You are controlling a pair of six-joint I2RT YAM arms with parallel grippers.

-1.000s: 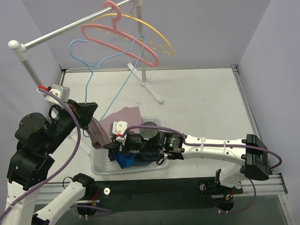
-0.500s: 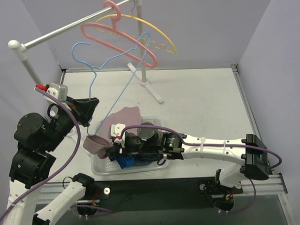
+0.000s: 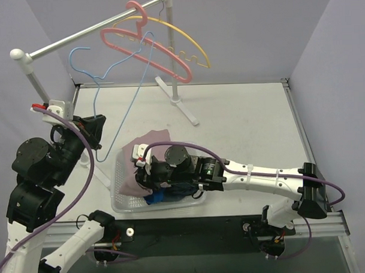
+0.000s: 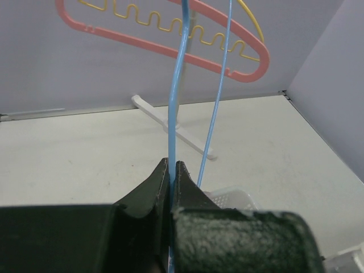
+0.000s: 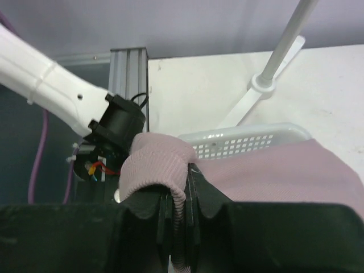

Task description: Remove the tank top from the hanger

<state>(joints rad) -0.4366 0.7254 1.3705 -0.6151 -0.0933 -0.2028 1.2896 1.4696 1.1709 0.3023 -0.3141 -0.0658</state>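
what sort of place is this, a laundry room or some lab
Probably a robot lab cell, not a home: plain lavender partition walls, a white table with an aluminium rail at its near edge, and a small clothes rack standing on it.

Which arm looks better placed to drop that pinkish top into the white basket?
Right. The right fingers grip the tank top over the basket, so opening them should probably drop it in. The left fingers are pinching the blue hanger, off to the side.
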